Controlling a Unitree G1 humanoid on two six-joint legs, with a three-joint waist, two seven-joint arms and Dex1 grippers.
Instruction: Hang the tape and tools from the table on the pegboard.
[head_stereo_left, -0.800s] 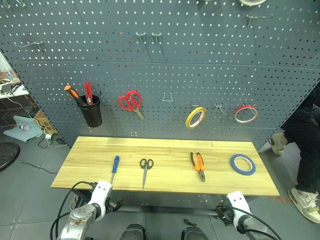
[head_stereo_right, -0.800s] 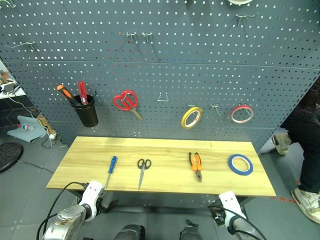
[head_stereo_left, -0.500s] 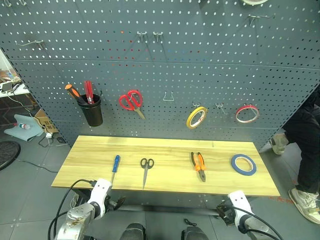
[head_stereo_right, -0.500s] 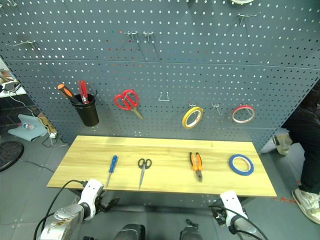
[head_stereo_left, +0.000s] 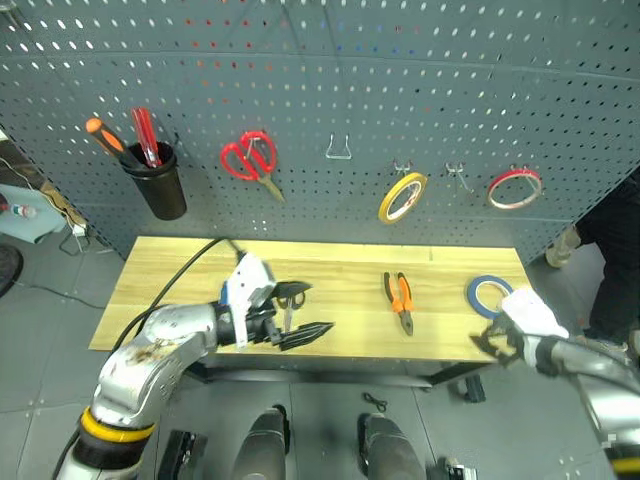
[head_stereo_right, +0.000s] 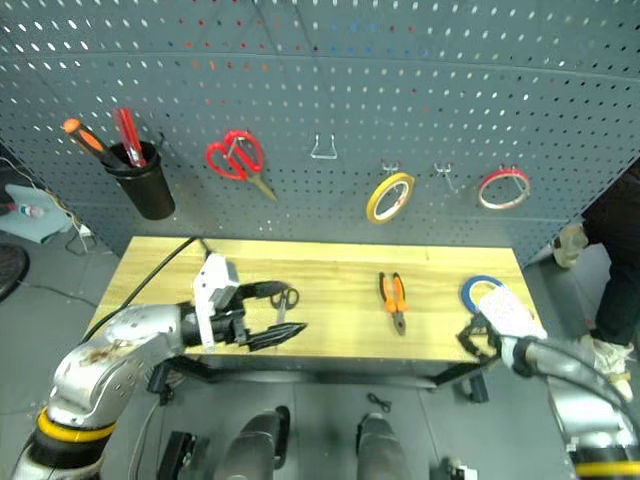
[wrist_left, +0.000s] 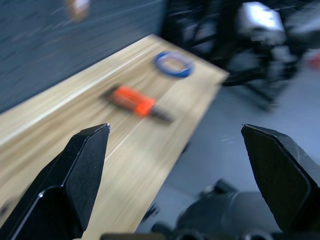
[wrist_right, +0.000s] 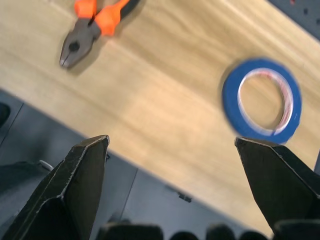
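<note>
Table (head_stereo_left: 330, 262) ahead: blue tape (wrist_right: 262, 101) lies just beyond your right gripper (head_stereo_left: 493, 336), jaws spread empty; left gripper (head_stereo_left: 305, 312) likewise, farther off.

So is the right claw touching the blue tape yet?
Apart. In the right wrist view the open right claw hangs above the table, its fingers wide of the blue tape lying flat beyond them.

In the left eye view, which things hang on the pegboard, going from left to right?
Black cup holding screwdrivers → red scissors → empty wire hook → yellow tape ring → small empty hook → red tape ring.
</note>
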